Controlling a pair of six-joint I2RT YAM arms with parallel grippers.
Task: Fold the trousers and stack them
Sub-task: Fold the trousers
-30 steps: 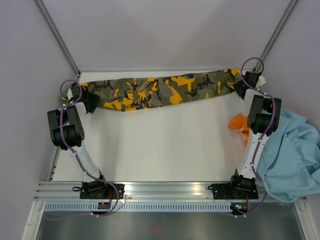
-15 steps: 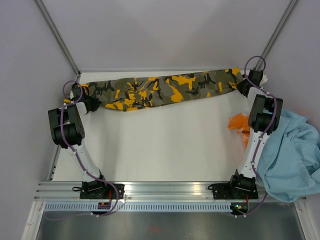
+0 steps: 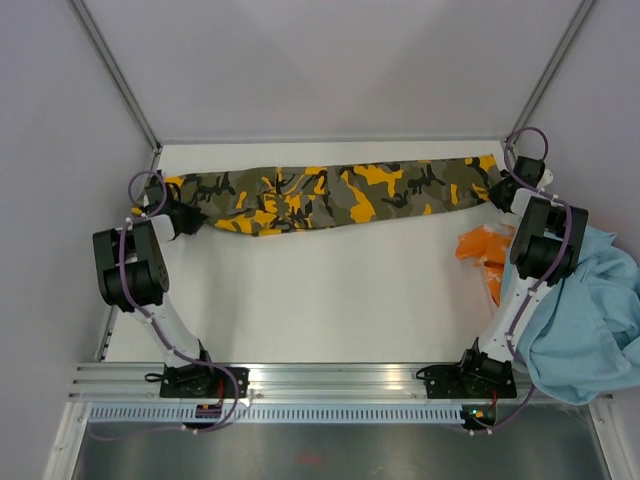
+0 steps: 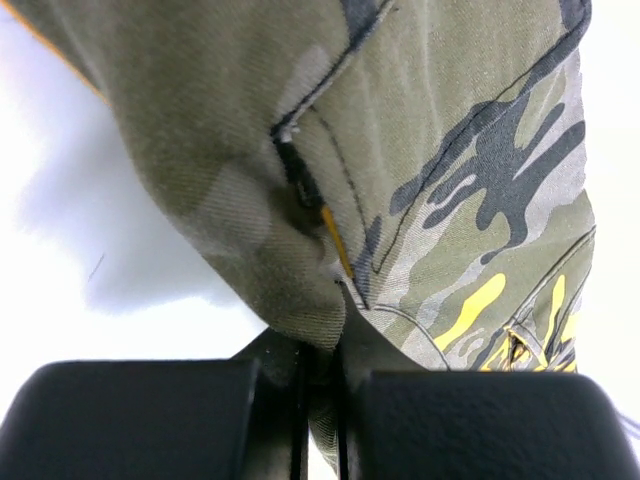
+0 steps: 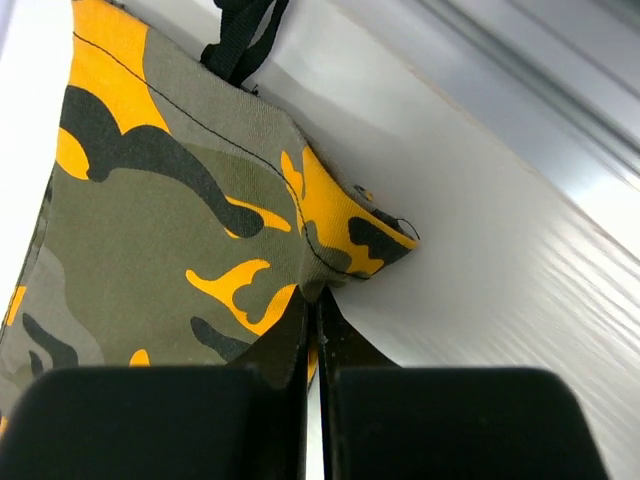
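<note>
- Top external view: the trousers [image 3: 330,197] stretch between both arms, soft, limp, probably light.
- The left gripper [image 4: 318,365] and right gripper [image 5: 312,325] each clamp an end; sensible holds.

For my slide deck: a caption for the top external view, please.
Left gripper and right gripper pinch opposite ends of the camouflage trousers, stretched across the table.
</note>
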